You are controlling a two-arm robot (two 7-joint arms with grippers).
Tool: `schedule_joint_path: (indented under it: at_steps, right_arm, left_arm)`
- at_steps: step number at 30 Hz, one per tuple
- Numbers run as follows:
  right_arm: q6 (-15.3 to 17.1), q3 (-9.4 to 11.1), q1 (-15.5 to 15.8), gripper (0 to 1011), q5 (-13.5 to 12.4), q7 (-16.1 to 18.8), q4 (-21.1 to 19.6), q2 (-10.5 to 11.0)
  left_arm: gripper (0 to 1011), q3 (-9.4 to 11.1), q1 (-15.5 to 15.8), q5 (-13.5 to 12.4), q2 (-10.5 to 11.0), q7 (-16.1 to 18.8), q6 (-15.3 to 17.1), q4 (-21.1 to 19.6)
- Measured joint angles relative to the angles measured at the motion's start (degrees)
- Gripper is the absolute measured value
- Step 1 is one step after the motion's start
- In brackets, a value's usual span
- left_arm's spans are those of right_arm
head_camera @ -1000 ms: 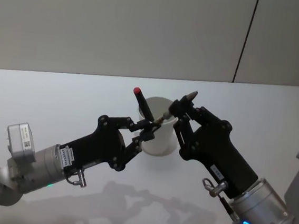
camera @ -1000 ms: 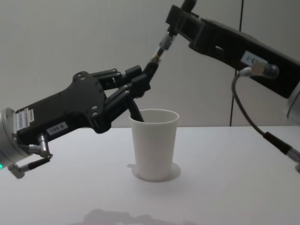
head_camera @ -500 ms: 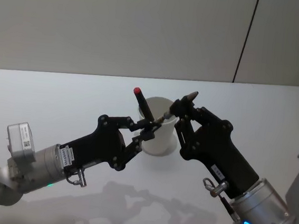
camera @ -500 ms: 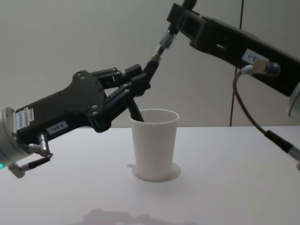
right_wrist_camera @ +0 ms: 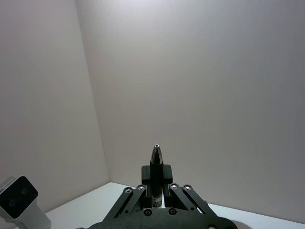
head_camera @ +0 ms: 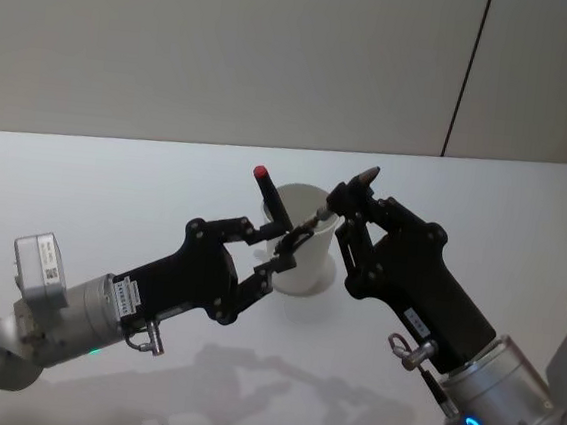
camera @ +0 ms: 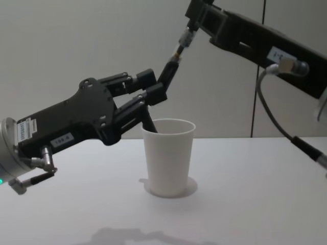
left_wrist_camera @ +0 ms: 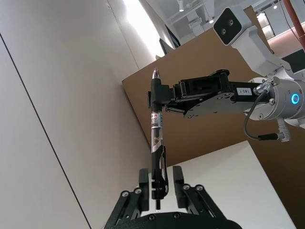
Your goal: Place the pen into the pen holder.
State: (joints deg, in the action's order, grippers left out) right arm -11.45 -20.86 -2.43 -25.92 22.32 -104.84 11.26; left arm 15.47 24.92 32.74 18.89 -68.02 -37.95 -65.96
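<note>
1. L claw [head_camera: 284, 251]: reaches in from the left, just beside the near-left rim of the pen holder [head_camera: 303, 273]. Fingers apart, one on each side of the pen's lower end with gaps showing in the L wrist view, so no grip there.
2. Pen holder: upright on the surface [head_camera: 115, 186], roughly mid-scene between both arms. Already holds a dark stick w/ red top [head_camera: 268, 193] leaning out over the rim; prob. another pen, can't confirm.
3. Pen [camera: 172, 64]: in the air, slanted, lower end above and left of the holder's rim, not inside. Upper end runs up-right into the R claw.
4. R claw [head_camera: 350, 201]: above and right of the cup, clamped on the pen close to its tip, which pokes out past the fingers in the R wrist view.
5. Progress, as judged: pen passed from L claw to R claw, now held by R alone; insertion not done.
6. Left to do: bring lower end over the opening, lower it in, let go, pull both arms clear w/o tipping the cup.
</note>
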Motion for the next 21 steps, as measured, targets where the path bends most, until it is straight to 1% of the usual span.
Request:
schedule_joint_path:
  at_steps: [1, 3, 4, 7, 9, 10, 11, 12, 13, 14, 16, 21]
  right_arm:
    - [-0.01, -0.01, 0.03, 118, 0.05, -0.04, -0.08, 0.04]
    - [-0.02, -0.01, 0.05, 118, 0.08, -0.08, -0.15, 0.07]
    - [-0.02, -0.02, 0.07, 118, 0.09, -0.10, -0.18, 0.09]
    - [-0.06, -0.03, 0.13, 118, 0.14, -0.19, -0.32, 0.15]
    - [-0.10, -0.04, 0.19, 118, 0.17, -0.25, -0.40, 0.19]
    - [-0.12, -0.04, 0.21, 118, 0.19, -0.26, -0.43, 0.21]
    - [-0.17, -0.05, 0.24, 118, 0.20, -0.30, -0.49, 0.24]
    - [-0.19, -0.05, 0.25, 118, 0.20, -0.31, -0.51, 0.25]
    - [-0.21, -0.06, 0.26, 118, 0.21, -0.32, -0.54, 0.27]
    - [-0.26, -0.07, 0.28, 118, 0.22, -0.36, -0.58, 0.29]
    - [-0.31, -0.08, 0.31, 118, 0.23, -0.39, -0.64, 0.32]
    - [-0.43, -0.10, 0.33, 118, 0.25, -0.45, -0.73, 0.34]
  left_arm:
    - [351, 0.00, 0.00, 0.00, 0.00, 0.00, 0.00, 0.00]
    - [387, 0.01, 0.00, 0.00, 0.00, 0.00, 0.00, 0.00]
    - [445, 0.01, 0.00, 0.00, -0.01, 0.00, 0.00, 0.00]
    - [503, 0.01, 0.00, 0.00, -0.01, 0.00, 0.00, 0.00]
    - [611, 0.01, 0.00, 0.01, -0.01, 0.00, 0.00, 0.00]
    - [645, 0.01, 0.00, 0.01, -0.01, 0.00, -0.01, 0.00]
    - [670, 0.01, 0.00, 0.02, -0.01, 0.00, -0.01, 0.00]
    - [670, 0.01, 0.00, 0.02, -0.01, -0.01, -0.01, 0.00]
    - [728, 0.01, 0.00, 0.03, -0.01, 0.00, -0.02, 0.00]
    - [748, 0.01, 0.00, 0.03, -0.01, 0.00, -0.02, 0.00]
    - [823, 0.01, 0.00, 0.04, -0.01, 0.00, -0.01, 0.00]
    - [943, 0.01, 0.00, 0.07, -0.01, -0.01, -0.02, 0.00]
